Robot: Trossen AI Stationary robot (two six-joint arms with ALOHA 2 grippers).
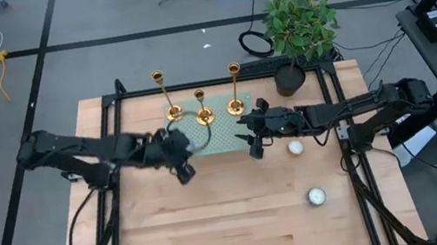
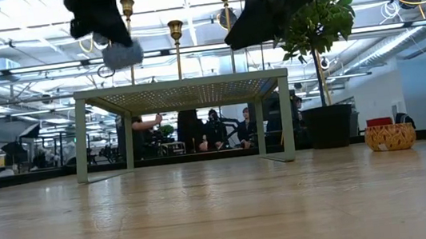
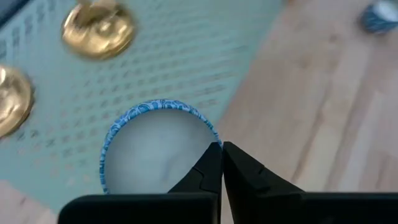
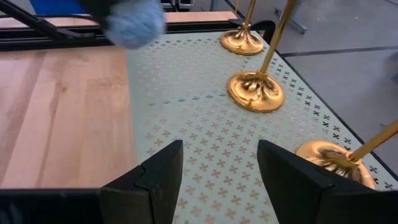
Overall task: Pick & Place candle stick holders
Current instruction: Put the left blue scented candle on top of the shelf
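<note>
Three gold candle stick holders [image 1: 202,107] stand upright on their round bases on a pale green perforated stand [image 1: 225,137] at the table's far middle. Their bases also show in the right wrist view [image 4: 255,92]. My left gripper [image 1: 181,152] is above the stand's left part, shut on a small round cup with a blue patterned rim [image 3: 158,155]. My right gripper [image 4: 221,168] is open and empty above the stand's right part [image 1: 248,133], level with the candlesticks' stems. My left gripper pinches the cup's blue rim [image 3: 211,134] between its two fingers, at one spot on the rim's edge. The cup is lifted clear above the stand, as the low view [image 2: 121,53] shows.
A potted plant [image 1: 297,35] stands at the far right corner of the table. A white ball-like thing [image 1: 295,147] and a second small blue-and-white cup [image 1: 316,197] lie on the wood to the right. Bare wood lies toward the table's near edge.
</note>
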